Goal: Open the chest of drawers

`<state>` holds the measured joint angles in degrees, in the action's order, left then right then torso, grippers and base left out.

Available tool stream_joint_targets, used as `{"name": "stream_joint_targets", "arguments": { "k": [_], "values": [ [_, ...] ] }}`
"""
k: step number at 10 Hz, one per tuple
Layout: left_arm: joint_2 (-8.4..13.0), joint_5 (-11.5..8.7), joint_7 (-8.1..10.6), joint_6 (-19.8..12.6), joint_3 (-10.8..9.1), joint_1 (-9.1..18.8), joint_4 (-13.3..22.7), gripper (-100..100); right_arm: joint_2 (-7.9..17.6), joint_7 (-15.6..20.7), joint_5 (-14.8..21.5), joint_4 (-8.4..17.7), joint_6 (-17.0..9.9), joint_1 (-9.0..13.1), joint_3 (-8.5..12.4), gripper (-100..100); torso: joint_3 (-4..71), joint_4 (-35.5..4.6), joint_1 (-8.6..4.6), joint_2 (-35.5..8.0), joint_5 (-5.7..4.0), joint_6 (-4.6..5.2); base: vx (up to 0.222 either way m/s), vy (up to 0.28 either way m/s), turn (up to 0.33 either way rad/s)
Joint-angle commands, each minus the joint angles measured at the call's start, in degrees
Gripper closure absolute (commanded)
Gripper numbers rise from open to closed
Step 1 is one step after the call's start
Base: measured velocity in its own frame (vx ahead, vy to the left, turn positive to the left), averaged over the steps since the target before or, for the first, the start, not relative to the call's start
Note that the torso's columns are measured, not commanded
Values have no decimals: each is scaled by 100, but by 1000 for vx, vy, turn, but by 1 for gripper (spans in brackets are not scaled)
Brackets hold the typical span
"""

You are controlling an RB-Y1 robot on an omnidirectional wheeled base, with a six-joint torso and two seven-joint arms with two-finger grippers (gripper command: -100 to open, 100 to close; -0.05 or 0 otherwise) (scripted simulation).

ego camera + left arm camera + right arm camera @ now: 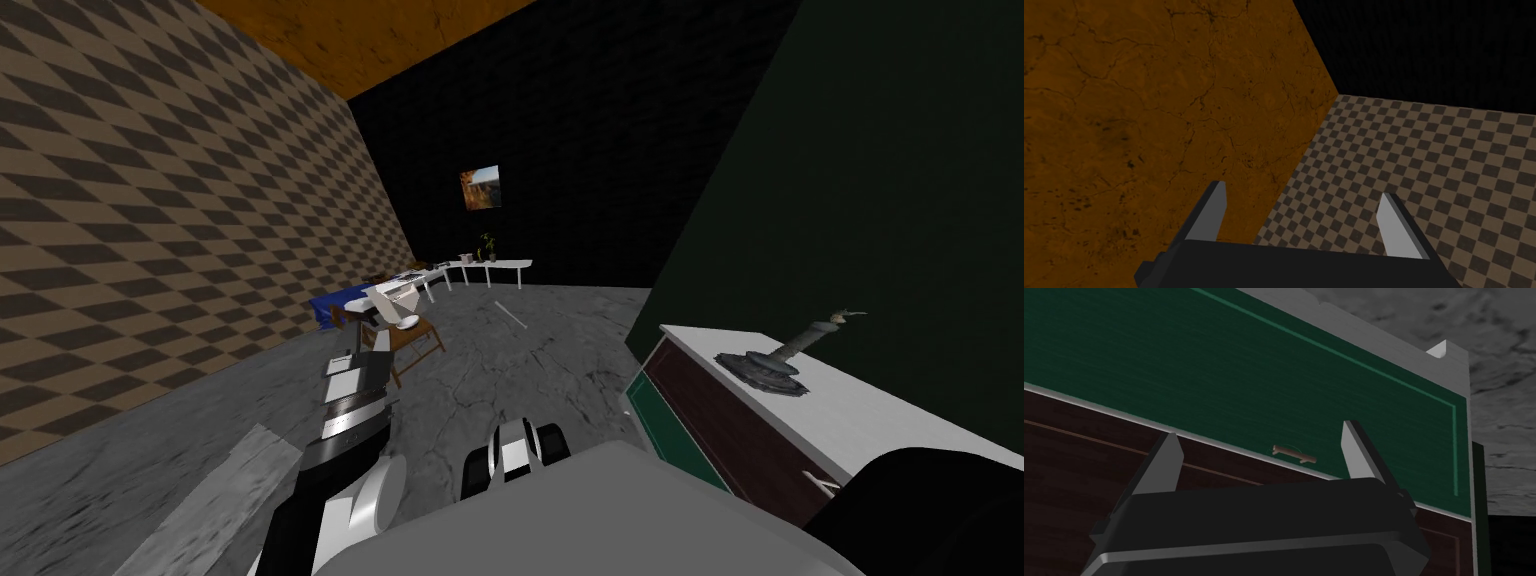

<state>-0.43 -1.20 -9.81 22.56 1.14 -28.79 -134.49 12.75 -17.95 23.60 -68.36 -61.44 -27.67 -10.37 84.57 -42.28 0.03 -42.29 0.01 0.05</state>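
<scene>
Loses the near end of the chest of drawers [800,420] behind a dark rounded bulk in the head view's lower right corner; barely makes out a white handle [825,483] there. Stands against the dark green wall on the right, long axis along it, drawer fronts facing open grey floor [560,340]. Bears a dark candlestick [780,360] on the white top. Holds the right gripper [1260,433] spread wide before the green drawer front [1249,373], fingers flanking its brown handle [1294,454] without touching; lies lengthwise, near the dark brown drawer front [1084,453]. Raises the left gripper [1302,192], fingers likewise apart.
</scene>
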Motion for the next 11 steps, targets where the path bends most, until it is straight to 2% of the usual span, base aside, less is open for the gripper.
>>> {"name": "stream_joint_targets", "arguments": {
  "k": [1, 2, 3, 4, 5, 8, 9, 10, 11],
  "values": [
    [0, 0, 0, 0, 1, 2, 0, 0, 10, -9, 36, 234, -435, -35, -9, -100, -2, -2, -3, -2, 0, -12, 2, -56, 237],
    [0, 0, 0, 0, 0, 0, 0, 0, 10, -9, 36, 234, -500, -35, -9, -100, 0, -1, -8, 1, -2, -2, 4, -30, -47],
    [0, 0, 0, 0, 0, 0, 0, 0, 0, -40, 76, 513, -697, -22, -17, -100, 1, 0, 0, 3, 0, -1, -5, -43, 340],
    [0, 0, 0, 0, 1, 2, 0, 0, 0, -40, 76, 513, -870, -22, -17, -100, -1, -1, -3, 0, 0, -11, -8, -52, 253],
    [0, 0, 0, 0, 0, 1, 0, 0, -12, -68, 108, 718, -1077, -8, -23, -100, -1, -1, -6, 0, -2, -4, -10, -58, 363],
    [0, 0, 0, 0, 0, 1, 0, 0, -25, -95, 131, 1040, -1562, 7, -27, -100, -2, -1, -5, -1, -1, -8, -14, -60, 237],
    [0, 0, 0, 0, 0, 0, 0, 0, -25, -95, 131, 1040, -1562, 7, -27, -100, 0, 0, -2, 1, 0, -2, -3, -27, -32],
    [0, 0, 0, 0, 0, 0, 0, 0, -39, -119, 147, 1211, -1857, 21, -29, -100, 2, 1, 7, 5, 1, -3, -15, -32, 291],
    [0, 0, 0, 0, 1, 1, 0, 0, -39, -119, 147, 1286, -1883, 21, -29, -100, 0, -1, 2, 2, 1, -10, -12, -41, 196]
  ]
}}
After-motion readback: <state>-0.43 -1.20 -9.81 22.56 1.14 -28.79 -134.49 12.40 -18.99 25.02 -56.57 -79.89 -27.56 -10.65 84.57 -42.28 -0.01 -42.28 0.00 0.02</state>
